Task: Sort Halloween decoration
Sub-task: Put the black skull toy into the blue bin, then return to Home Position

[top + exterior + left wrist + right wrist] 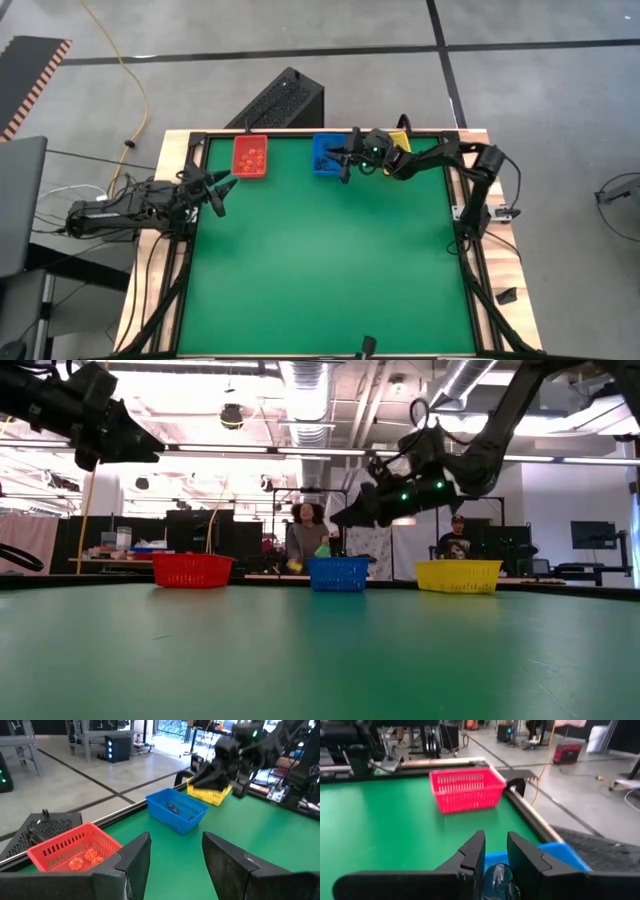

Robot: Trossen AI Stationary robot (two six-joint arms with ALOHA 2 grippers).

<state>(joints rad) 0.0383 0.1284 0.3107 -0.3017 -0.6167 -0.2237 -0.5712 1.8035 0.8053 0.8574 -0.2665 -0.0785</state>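
Black trinket (498, 876) in right gripper (496, 854)

I am looking at a matt green felt-like table top (320, 260) edged in pale wood. Slotted plastic bins, red (70, 851), blue (178, 810) and yellow (209, 794), are showing mesh walls; my fingers (477, 852) are looking matt black beside the blue one.

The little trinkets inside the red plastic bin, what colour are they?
Orange trinkets, clearest in the left wrist view, in the red plastic bin.

The trinkets (173, 808) lying in the blue bin (178, 810) are showing only as dark specks (shapes too small to tell).
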